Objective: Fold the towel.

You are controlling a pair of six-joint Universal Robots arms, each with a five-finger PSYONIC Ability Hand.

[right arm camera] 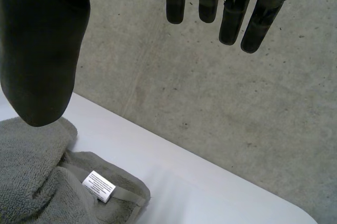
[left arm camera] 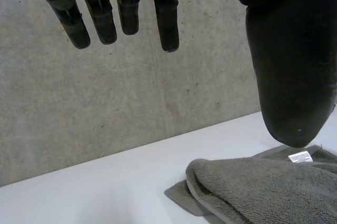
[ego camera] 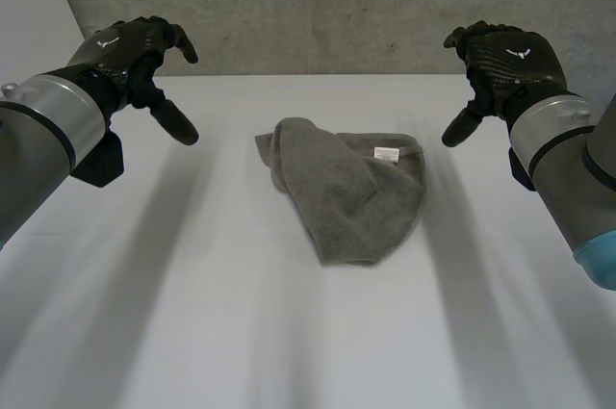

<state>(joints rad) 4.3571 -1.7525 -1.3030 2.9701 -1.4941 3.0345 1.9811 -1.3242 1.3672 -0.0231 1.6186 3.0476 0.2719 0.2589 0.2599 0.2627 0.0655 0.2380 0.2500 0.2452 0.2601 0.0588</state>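
Grey-jointed left arm (ego camera: 43,130): raised, reaching in to the left of the crumpled grey terry towel (ego camera: 346,188), well apart from it.
Black fingered left hand (ego camera: 130,48): held above the towel's level, fingers straight and spread, thumb toward the towel.
Grey-jointed, blue-capped right arm (ego camera: 563,154): raised to the right of the towel.
Black fingered right hand (ego camera: 505,58): fingers straight, thumb apart, pointing toward the towel, not touching it.

White table (ego camera: 192,313), crumpled grey towel (ego camera: 351,192) on it
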